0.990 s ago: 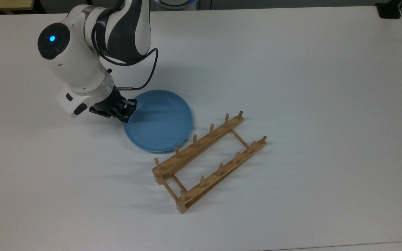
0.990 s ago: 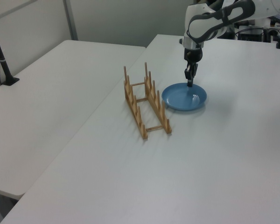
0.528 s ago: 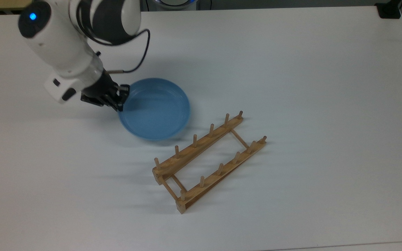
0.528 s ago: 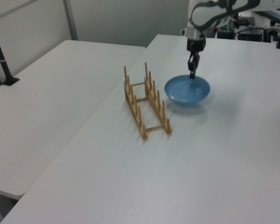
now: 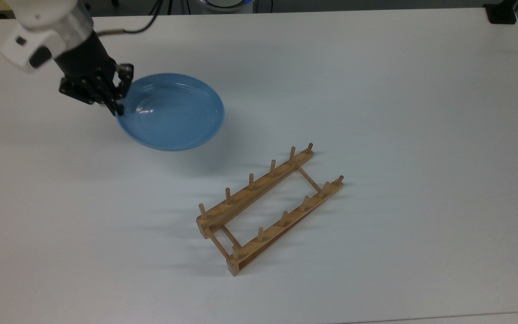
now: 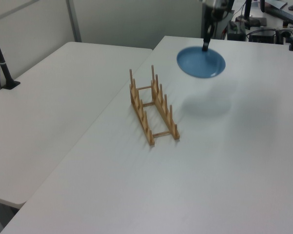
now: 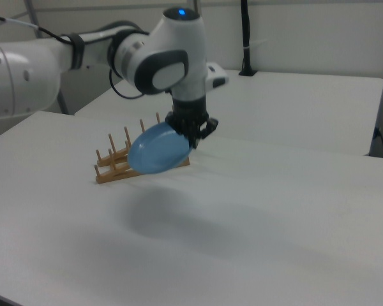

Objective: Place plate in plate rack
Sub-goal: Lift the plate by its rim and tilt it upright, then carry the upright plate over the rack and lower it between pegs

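Holding the blue plate [image 5: 173, 112] by its rim, the gripper [image 5: 116, 100] has its jaws shut tight on the plate's edge at the top view's left. The plate hangs in the air above the white table [image 5: 376, 112], tipped a bit, w/ a soft shadow on the table under it. In the right view the plate [image 7: 158, 152] slants down from the gripper [image 7: 193, 140], and it sits in front of the plate rack [image 7: 124, 160] as seen from there.

The wooden plate rack [image 5: 270, 207] stands on the table w/ nothing in it. All its slots between the pegs hold no plate. In the left view the plate [image 6: 201, 62] floats well apart from the rack [image 6: 152, 109], up and to the left view's right, under the gripper [image 6: 205, 46].

Half a sec ago the plate was lower & closer to the rack. One sec ago it lay flat on the table, just beside the rack's near rail, w/ the gripper already at its rim. Now it has gone up and away, toward the top view's upper left. The rack has not moved.
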Available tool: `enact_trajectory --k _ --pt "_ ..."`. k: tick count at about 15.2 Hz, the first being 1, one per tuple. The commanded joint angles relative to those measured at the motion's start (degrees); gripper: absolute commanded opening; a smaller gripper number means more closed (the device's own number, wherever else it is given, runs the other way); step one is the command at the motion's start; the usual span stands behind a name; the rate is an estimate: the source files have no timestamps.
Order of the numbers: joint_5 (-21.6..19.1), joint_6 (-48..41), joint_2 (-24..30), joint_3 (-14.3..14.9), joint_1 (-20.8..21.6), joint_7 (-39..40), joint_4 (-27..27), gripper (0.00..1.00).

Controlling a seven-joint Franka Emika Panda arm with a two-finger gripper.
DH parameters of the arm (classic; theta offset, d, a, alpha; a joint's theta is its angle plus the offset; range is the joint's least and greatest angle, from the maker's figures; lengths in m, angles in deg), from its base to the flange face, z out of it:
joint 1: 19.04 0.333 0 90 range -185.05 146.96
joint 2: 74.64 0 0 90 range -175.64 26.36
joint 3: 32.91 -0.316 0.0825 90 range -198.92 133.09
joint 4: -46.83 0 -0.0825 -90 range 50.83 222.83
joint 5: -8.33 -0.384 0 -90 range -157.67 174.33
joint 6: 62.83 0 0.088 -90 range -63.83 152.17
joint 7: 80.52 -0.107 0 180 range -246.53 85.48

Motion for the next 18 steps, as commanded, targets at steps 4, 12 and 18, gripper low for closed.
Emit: enact_trajectory --k 4,12,18 --pt "8.5 13.8 5.8 11.5 16.6 2.2 -2.2 0.00" --pt "33.9 23.1 7.7 5.3 20.4 -15.7 -1.9 0.00" --pt "54.7 21.0 7.6 -5.8 19.2 -34.2 -1.6 0.00"
